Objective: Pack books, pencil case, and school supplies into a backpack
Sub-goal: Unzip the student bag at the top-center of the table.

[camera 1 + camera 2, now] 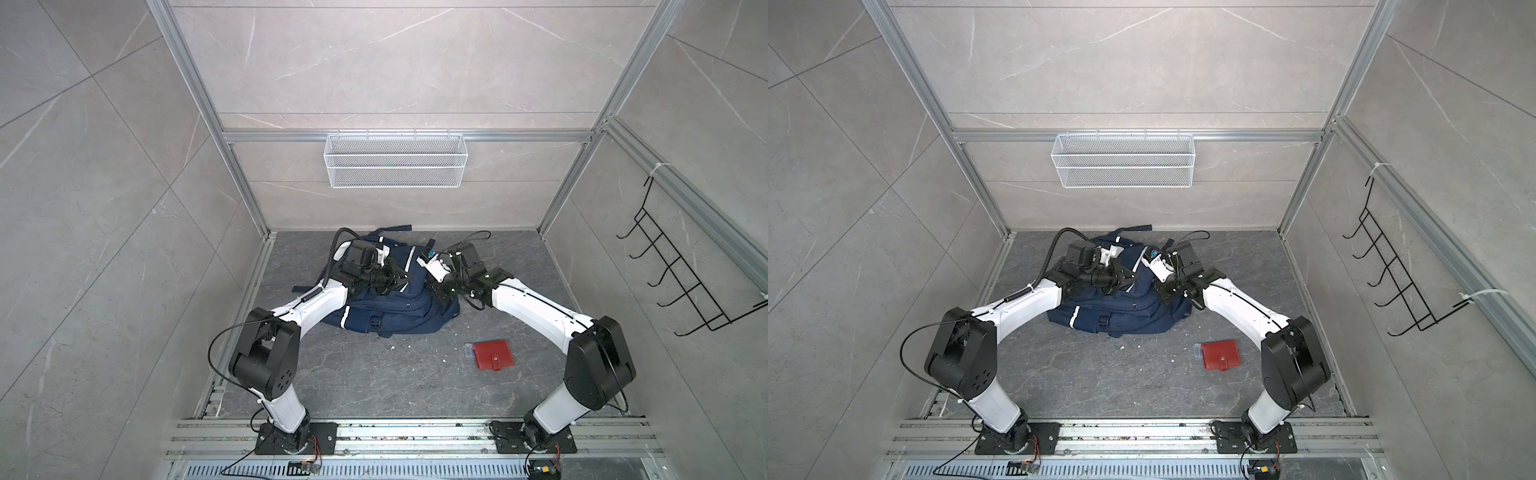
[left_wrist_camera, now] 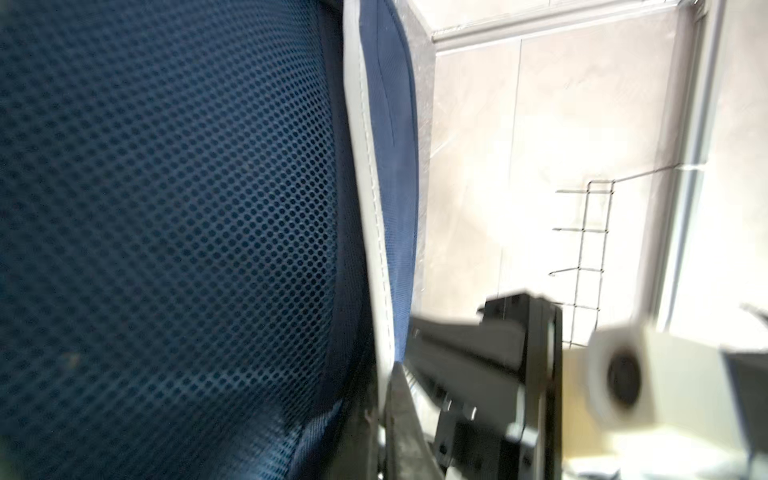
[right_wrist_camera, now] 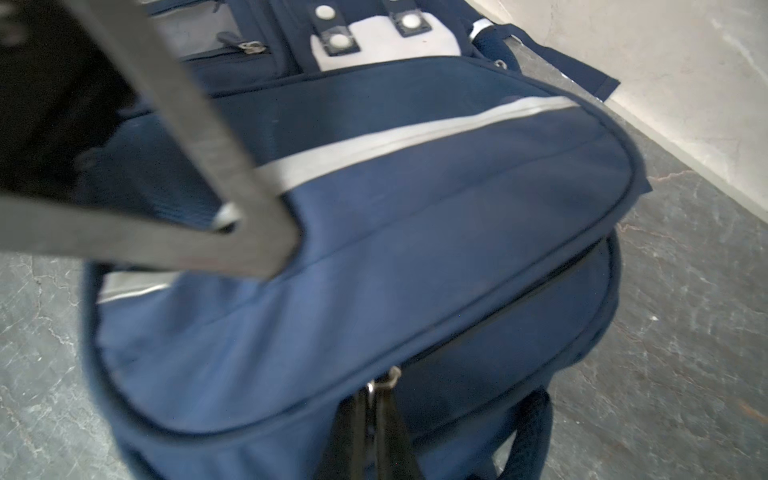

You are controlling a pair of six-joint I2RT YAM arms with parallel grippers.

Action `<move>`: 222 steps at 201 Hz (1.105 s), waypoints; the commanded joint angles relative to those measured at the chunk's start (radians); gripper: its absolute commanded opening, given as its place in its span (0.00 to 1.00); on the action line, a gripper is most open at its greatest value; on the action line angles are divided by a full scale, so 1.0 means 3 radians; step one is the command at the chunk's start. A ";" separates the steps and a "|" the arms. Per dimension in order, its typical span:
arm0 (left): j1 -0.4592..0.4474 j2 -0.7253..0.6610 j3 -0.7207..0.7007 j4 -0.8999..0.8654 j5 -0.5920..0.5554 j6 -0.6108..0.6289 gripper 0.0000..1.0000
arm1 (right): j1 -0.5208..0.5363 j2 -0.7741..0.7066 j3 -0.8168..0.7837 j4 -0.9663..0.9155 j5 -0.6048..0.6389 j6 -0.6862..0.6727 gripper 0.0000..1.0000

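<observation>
Backpack [image 1: 388,309], navy w/ white stripes: lies flat on the dark stone tabletop [image 1: 374,386], toward the far wall, approx. centred btwn your two arms, shown in both top views. One strap [image 1: 395,227] trails out at its far edge. L gripper [image 1: 406,277]: over the pack's upper left part, jaws together. The L wrist view gives you blue mesh padding [image 2: 166,208] across most of the frame and a grey-edged band running down to the blurred fingers [image 2: 409,419]; whether cloth is pinched there, can't tell. R gripper [image 1: 441,293]: at the pack's right side, tips closed on the metal zipper pull at the seam below the striped top flap [image 3: 415,199], dark gap under the flap's edge. In your way: both forearms and wrist cams cover the upper half of the backpack from above, so the opening is hidden in the top views. Red case [image 1: 494,354]: near side, right of centre, well apart from the pack, near the R arm's elbow, snap strap up, nothing on it. Clear plastic piece [image 1: 468,351]: just beside the case's left edge. White crumbs [image 1: 405,345]: scattered btwn pack and case. White mesh basket [image 1: 395,160]: hung on the back-wall rail. Black hook rack [image 1: 681,274]: on the right wall.
</observation>
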 commanded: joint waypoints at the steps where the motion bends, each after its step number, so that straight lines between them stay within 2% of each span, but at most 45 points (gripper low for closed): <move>1: 0.0055 0.0059 0.0334 0.0911 -0.0251 -0.0310 0.00 | 0.0274 -0.0108 -0.0120 -0.0174 -0.0290 0.0167 0.00; 83: 0.0042 0.0246 0.0411 0.1221 -0.0395 -0.0608 0.00 | 0.0768 -0.0016 -0.0126 0.0319 -0.0457 0.0802 0.00; 152: 0.0009 0.0209 0.0298 0.1344 -0.0428 -0.0737 0.00 | 0.0796 0.0267 0.0115 0.0578 -0.0260 0.1254 0.00; 222: -0.0044 0.0141 0.0170 0.1384 -0.0514 -0.0801 0.00 | 0.0797 0.0316 0.0110 0.0906 -0.0621 0.1470 0.00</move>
